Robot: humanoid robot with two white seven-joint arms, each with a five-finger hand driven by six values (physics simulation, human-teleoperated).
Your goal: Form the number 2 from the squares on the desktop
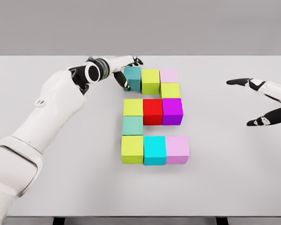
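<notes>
Nearest the camera, the bottom row sits tight together on the desktop [234, 187]: a lime block [132, 149] on the left, a cyan block [154, 150] in the middle, a pale pink block [177, 149] on the right, all touching. Just behind the lime one, a muted green block [132, 125] climbs the left side. Next comes the middle row: a yellow-green block [133, 107], a red block [152, 111], a purple block [172, 111], edge to edge. Above the purple one an olive-yellow block [170, 90] carries up the right side. At the far end, the top row: a teal block [132, 77], a lime-yellow block [150, 80], a lilac block [169, 75]. The shape reads as a blocky 2.

The left hand [124, 70] is at that teal block, fingers curled around its left and top edges, gripping it. The right hand [264, 101] hovers well apart at the right edge, fingers spread, holding nothing.

The desktop is plain pale grey, smooth and matte; dark legs peek under its near edge. Behind it, a flat grey wall [140, 26].
</notes>
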